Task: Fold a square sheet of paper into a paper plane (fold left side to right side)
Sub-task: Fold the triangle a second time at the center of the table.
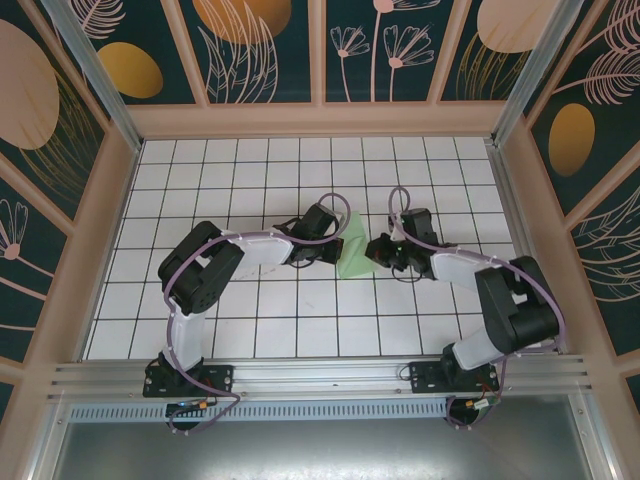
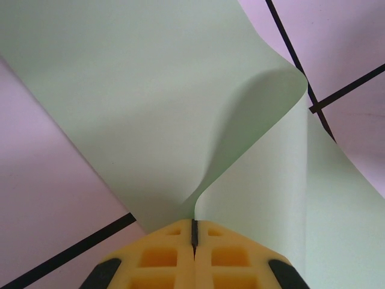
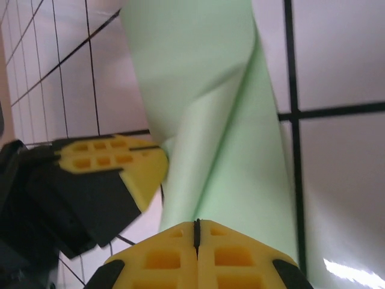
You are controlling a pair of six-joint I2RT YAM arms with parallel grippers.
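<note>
The tabletop [image 1: 290,320] is white, with thin black lines that make lots of squares. Around it stand dark blue-green walls [image 1: 270,50] with painted flowers and big orange spots, set in pale wood frames. A metal rail [image 1: 320,375] runs along the near edge. Near the middle of the tabletop, the green paper [image 1: 356,245] curls up between the two arms. The left claw [image 1: 338,238] is pinched tight on one edge. The right claw [image 1: 378,250] is pinched tight on the other side.

Readable text: none is showing.
Square sheet of paper [image 1: 356,248]: showing plain light green, bearing no print.
Floor tiles [image 1: 200,200]: showing only black grid lines.
Far wall panels [image 1: 260,50]: showing leaf patterns, no words.
</note>
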